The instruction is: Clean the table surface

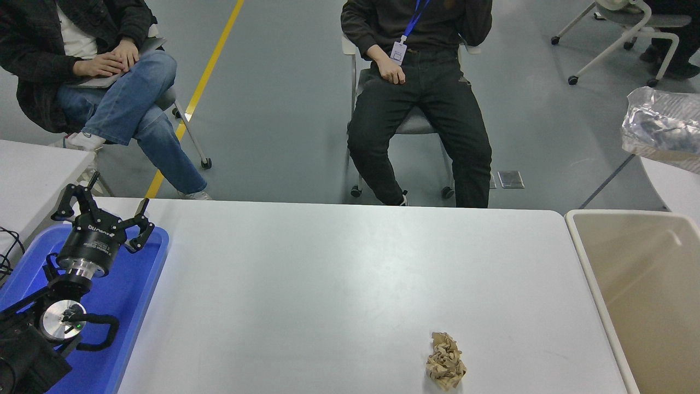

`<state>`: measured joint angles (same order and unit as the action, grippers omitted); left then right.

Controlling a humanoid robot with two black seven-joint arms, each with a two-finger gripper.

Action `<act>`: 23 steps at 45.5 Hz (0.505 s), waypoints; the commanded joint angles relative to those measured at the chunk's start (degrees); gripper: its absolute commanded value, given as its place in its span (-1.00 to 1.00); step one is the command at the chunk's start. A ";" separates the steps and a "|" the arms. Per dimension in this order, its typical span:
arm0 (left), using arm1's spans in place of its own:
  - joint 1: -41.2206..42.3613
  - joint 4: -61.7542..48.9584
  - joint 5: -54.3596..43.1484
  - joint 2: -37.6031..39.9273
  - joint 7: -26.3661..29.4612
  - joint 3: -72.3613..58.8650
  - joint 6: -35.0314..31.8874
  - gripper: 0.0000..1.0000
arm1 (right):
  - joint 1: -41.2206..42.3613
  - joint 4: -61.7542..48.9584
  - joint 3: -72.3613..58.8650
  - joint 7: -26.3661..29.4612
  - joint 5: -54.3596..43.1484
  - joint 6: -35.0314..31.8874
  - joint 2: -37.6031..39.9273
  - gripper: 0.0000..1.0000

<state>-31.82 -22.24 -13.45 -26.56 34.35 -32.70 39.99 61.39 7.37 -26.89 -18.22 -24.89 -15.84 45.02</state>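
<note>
The table surface (pixel 328 284) is a wide white tabletop with rounded corners. A crumpled ball of brown paper (pixel 445 361) lies on it near the front right. My left gripper (pixel 101 210) is parked at the lower left over a blue tray (pixel 136 295), its fingers spread open and empty. A crumpled clear plastic bag (pixel 661 123) shows at the right edge, above a round white table (pixel 675 186). My right gripper is out of view past the right edge, so what holds the bag is hidden.
A large beige bin (pixel 574 230) stands against the table's right end. Two people sit on chairs beyond the far edge, one at the top left (pixel 104 71), one at the top middle (pixel 421 93). A smaller white table (pixel 33 175) is at the left.
</note>
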 commanded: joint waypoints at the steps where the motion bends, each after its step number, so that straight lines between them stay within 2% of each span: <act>1: 0.00 0.01 0.00 0.01 0.01 0.00 0.00 1.00 | -3.65 -3.32 1.75 6.53 3.45 0.37 -0.19 -1.00; 12: 0.00 0.01 0.00 0.01 0.01 0.00 0.00 1.00 | -7.07 -4.55 6.32 12.15 3.45 0.81 -0.45 -1.00; 23: 0.00 0.01 0.00 0.01 0.01 0.00 0.00 1.00 | -12.61 -8.94 10.54 14.26 3.36 1.33 -3.62 -1.00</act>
<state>-31.82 -22.24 -13.45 -26.54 34.35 -32.70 39.99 53.61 2.02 -20.29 -7.15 -21.74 -14.92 43.71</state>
